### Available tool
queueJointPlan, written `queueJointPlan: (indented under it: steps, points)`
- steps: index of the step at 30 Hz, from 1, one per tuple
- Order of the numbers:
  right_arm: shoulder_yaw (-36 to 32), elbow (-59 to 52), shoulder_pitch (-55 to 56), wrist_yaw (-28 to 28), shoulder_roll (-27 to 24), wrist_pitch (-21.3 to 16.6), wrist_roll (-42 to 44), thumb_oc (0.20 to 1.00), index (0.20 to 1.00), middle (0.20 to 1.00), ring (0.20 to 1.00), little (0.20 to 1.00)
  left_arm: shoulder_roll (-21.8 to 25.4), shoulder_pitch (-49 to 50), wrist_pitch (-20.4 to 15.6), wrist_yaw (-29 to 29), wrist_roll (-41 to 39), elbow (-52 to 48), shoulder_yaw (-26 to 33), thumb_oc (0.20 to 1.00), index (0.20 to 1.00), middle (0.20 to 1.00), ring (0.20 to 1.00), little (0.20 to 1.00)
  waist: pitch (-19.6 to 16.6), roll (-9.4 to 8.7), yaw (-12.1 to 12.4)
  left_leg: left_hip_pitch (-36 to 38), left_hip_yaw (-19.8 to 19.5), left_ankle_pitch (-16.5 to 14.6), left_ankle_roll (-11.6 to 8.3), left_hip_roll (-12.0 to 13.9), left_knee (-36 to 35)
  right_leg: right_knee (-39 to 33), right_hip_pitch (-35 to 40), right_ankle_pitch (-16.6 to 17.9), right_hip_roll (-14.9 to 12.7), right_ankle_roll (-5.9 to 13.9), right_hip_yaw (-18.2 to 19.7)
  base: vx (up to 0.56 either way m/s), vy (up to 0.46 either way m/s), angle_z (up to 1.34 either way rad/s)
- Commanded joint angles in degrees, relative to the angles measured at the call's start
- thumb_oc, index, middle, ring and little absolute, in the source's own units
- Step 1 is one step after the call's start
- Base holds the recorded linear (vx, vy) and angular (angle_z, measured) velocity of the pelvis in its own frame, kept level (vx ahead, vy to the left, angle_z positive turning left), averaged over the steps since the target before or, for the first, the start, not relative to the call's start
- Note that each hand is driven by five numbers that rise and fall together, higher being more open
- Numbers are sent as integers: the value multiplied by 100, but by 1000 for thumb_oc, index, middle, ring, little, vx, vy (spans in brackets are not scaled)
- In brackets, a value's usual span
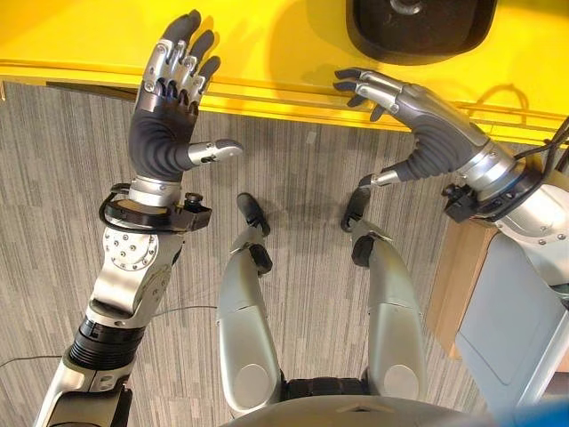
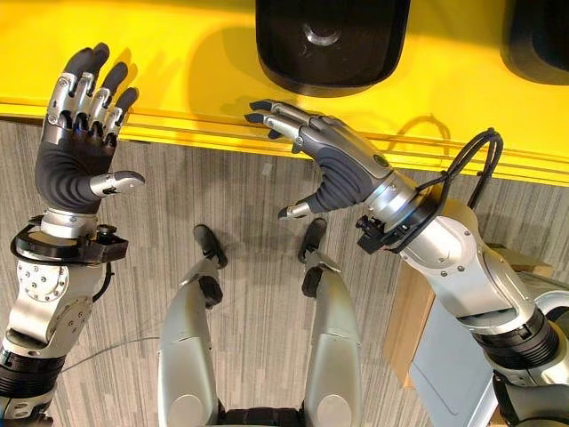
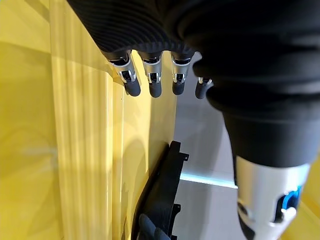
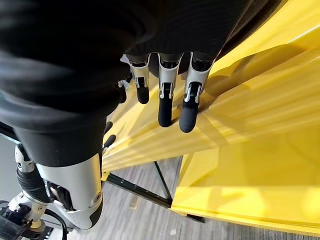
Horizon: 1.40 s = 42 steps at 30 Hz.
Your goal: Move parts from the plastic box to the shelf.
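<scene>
From my head cameras, my left hand [image 1: 169, 107] is raised with fingers straight at the yellow table's edge [image 1: 267, 98], and my right hand [image 2: 333, 165] reaches over that edge, loosely spread, empty. Black bins stand on the table ahead, untouched, so I judge the moving barely started. My left wrist view shows relaxed fingers [image 3: 155, 85] beside the yellow table; my right wrist view likewise. I cannot make out the shelf.
</scene>
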Motion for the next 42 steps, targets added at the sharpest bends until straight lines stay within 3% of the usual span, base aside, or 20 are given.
queueJointPlan:
  steps: [1, 11, 16, 42]
  points:
    - [115, -62, 229, 221, -76, 87, -322, 1000, 1000, 1000, 1000, 1000, 67, 519, 108, -212, -121, -187, -283, 1000, 1000, 1000, 1000, 1000, -219, 28, 45, -90, 121, -217, -613, 241, -24, 209, -173, -327, -217, 766, -162, 0, 0, 0]
    - [-6, 178, 29, 111, -315, 274, -664, 1000, 1000, 1000, 1000, 1000, 180, 568, 100, -372, -278, -139, -120, 1000, 1000, 1000, 1000, 1000, -219, -12, 83, 83, 83, -212, -615, 256, -47, 223, -7, -345, -195, 754, -176, 0, 0, 0]
    - [-78, 219, -30, 67, -346, 166, -847, 1000, 1000, 1000, 1000, 1000, 179, 590, 101, -422, -290, -135, -76, 1000, 1000, 1000, 1000, 1000, -219, -22, 89, 172, 69, -230, -605, 244, -51, 246, 71, -369, -175, 749, -175, 0, 0, 0]
    - [-382, 279, -125, -58, -671, 283, -796, 1000, 1000, 1000, 1000, 1000, 251, 800, -57, -562, -557, -120, 61, 1000, 1000, 1000, 1000, 1000, -219, -155, 97, 1012, 89, -309, -519, 196, -172, 161, 865, -508, 27, 680, -120, 0, 2, 0]
